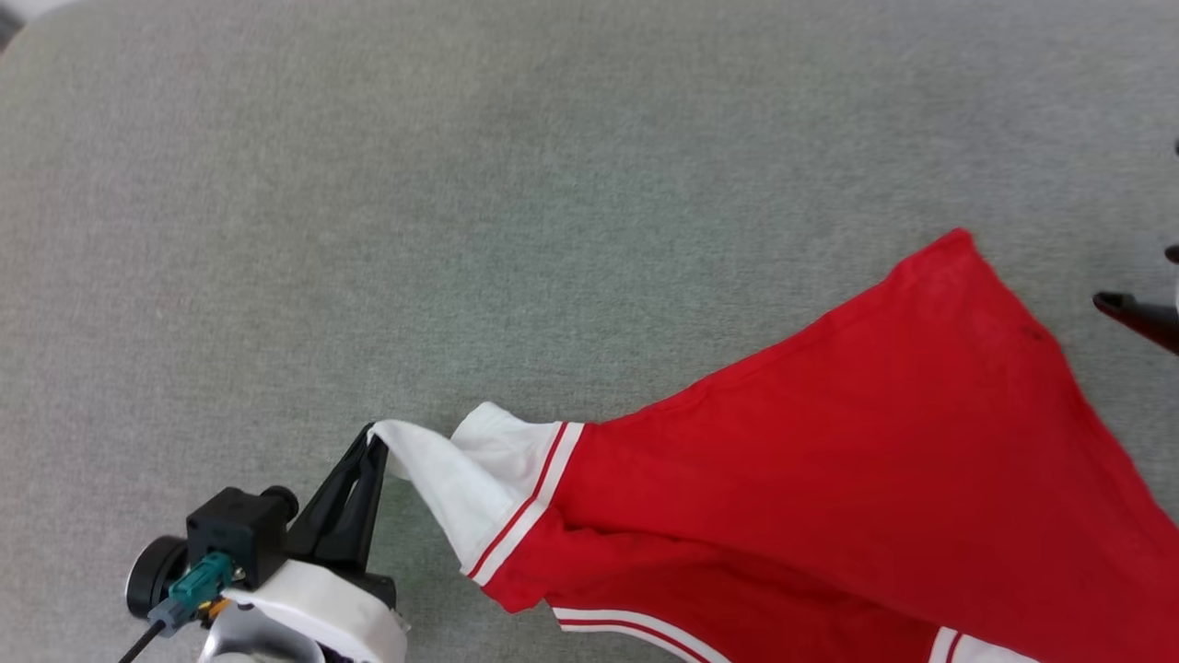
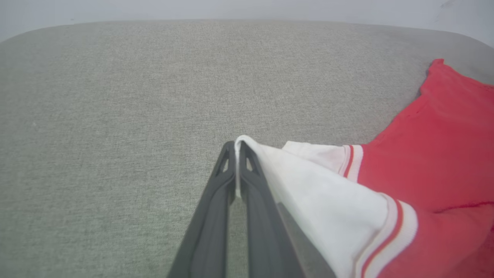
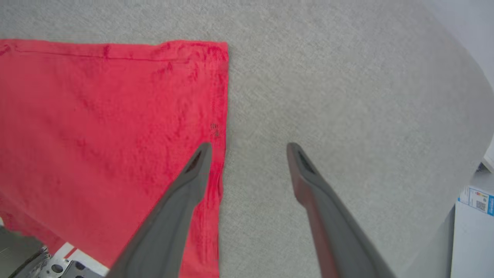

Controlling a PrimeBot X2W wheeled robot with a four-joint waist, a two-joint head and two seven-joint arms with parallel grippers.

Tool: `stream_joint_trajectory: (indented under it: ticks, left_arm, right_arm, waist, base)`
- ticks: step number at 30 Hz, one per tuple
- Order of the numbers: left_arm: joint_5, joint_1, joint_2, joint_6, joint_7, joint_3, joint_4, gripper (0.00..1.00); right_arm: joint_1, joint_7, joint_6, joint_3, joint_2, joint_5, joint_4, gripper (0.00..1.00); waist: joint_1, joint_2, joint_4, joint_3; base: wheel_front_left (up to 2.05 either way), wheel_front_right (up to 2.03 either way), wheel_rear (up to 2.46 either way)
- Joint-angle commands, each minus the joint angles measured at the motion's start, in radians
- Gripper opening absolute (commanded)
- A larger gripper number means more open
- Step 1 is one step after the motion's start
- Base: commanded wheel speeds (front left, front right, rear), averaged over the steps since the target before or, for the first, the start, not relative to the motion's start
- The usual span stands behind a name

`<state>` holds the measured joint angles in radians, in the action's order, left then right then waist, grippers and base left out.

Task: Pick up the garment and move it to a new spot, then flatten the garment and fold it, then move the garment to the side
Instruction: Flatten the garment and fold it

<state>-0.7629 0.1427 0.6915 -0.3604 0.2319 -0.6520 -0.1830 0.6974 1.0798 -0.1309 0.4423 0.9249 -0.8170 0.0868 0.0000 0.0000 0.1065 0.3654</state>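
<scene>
Down at the left, the left gripper (image 1: 373, 435) has its two dark fingers pressed together on the tip of a white sleeve (image 1: 442, 474), with a thin fold of cloth pinched between them (its wrist view shows the white edge caught right at the fingertips). The arm behind it is cut off by the bottom edge of the head view.

From that pinch the sleeve stretches rightward into the shirt (image 1: 829, 442), which lies spread on the grey padded surface (image 1: 461, 184) in the lower right of the head view. The side that shows is plain red. Its lower part runs off the bottom and right edges, leaving a strip of white-and-red trim along the bottom.

Further right, the right gripper (image 3: 249, 148) has its fingers spread wide with nothing between them. One finger is over the shirt's straight hem and the other over bare grey surface; neither touches. In the head view a dark fingertip (image 1: 1138, 315) pokes in at the right edge, apart from the shirt. A white box (image 3: 472, 227) sits at the far right of the right wrist view, cut off, its blue label too small to read.
</scene>
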Motion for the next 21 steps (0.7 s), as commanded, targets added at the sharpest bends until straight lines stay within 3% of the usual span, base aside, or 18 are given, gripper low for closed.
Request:
stream_joint_trajectory:
  ticks: [1, 10, 20, 21]
  left_arm:
    - [0.012, 0.025, -0.006, 0.007, 0.001, -0.002, -0.003, 0.0]
    - [0.039, 0.099, -0.036, 0.025, -0.002, -0.02, -0.004, 0.0]
    - [0.047, 0.127, -0.058, 0.029, 0.001, -0.028, 0.014, 0.0]
    - [0.048, 0.127, -0.055, 0.029, 0.002, -0.028, 0.016, 0.0]
  right_arm:
    - [0.064, 0.024, 0.0, 0.031, -0.026, 0.011, -0.037, 1.0]
    - [0.271, 0.062, 0.0, 0.18, -0.123, 0.034, -0.226, 1.0]
    - [0.234, -0.03, 0.0, 0.362, -0.152, 0.005, -0.36, 1.0]
    - [0.234, -0.048, 0.0, 0.37, -0.157, 0.0, -0.369, 0.8]
  waist:
    - [0.0, 0.0, 0.031, 0.044]
    - [0.0, 0.0, 0.091, 0.139]
    - [0.0, 0.0, 0.107, 0.167]
    - [0.0, 0.0, 0.104, 0.163]
  base:
    - [0.0, 0.0, 0.0]
    - [0.0, 0.0, 0.0]
    - [0.0, 0.0, 0.0]
    - [0.0, 0.0, 0.0]
